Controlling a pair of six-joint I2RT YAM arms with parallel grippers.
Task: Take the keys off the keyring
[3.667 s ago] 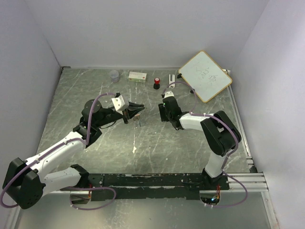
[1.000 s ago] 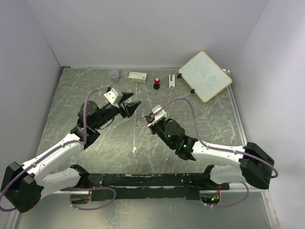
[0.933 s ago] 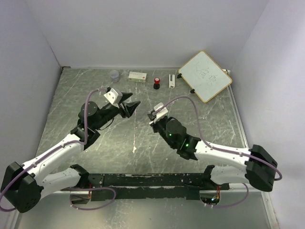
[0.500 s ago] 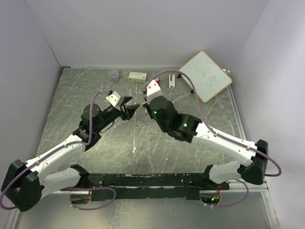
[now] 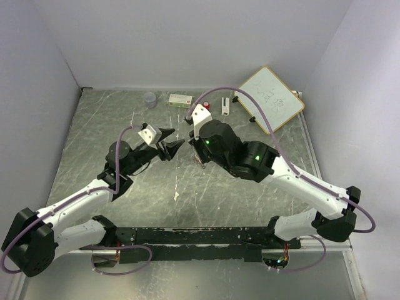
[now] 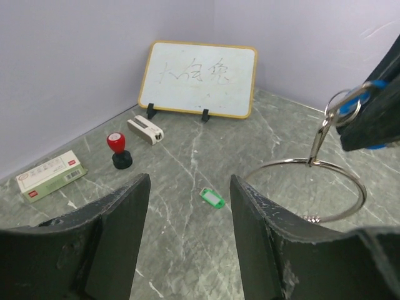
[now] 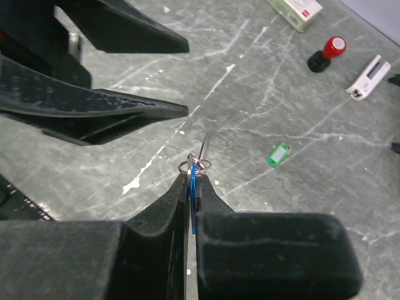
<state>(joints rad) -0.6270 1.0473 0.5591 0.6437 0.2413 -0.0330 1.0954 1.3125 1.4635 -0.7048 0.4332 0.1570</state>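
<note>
Now my right gripper (image 7: pixel 192 187) pinches the blue key (image 7: pixel 194 199) flat so the keyring (image 7: pixel 203 150) dangles clear toward my left gripper (image 6: pixel 189 187), spread wide to take it, while the green key (image 6: pixel 212 198) lies loose on the table (image 6: pixel 187 156).

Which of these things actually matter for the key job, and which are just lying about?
For the job: blue key pinched in the right hand; silver keyring hanging from it; green key lying on the table; open left hand.
Just lying about: whiteboard; red stamp; small box; white gadget; clear cup.
</note>
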